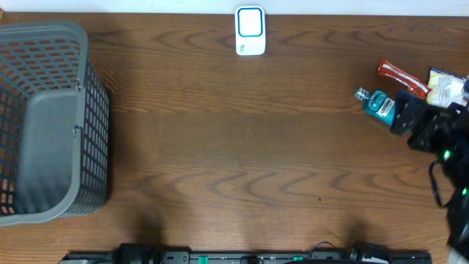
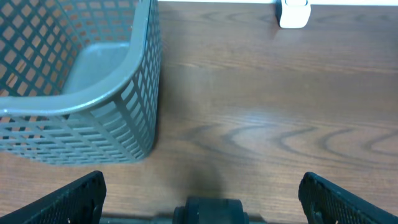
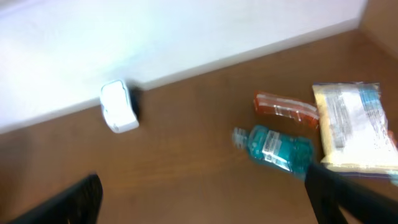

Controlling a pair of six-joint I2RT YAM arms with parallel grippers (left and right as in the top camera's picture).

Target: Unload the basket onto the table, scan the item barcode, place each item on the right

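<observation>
Ahead of right claw (image 3: 202, 180), jaws wide apart, empty: blue bottle (image 3: 280, 149) lying on side, close to one finger.

The basket (image 1: 94, 139) sits at the left end of the table (image 1: 242, 147). The scanner (image 1: 250, 31) stands at the far edge, near the middle, well apart from the rest. At the far right three items lie close together: the bottle (image 1: 375, 104) nearest and leftmost, the packet (image 1: 401, 79) just behind it, and the pouch (image 1: 442, 86) to their right.

basket (image 1: 94, 139) cut off at left edge, teal bottle (image 1: 379, 104) partly behind right arm (image 1: 429, 128)
</observation>
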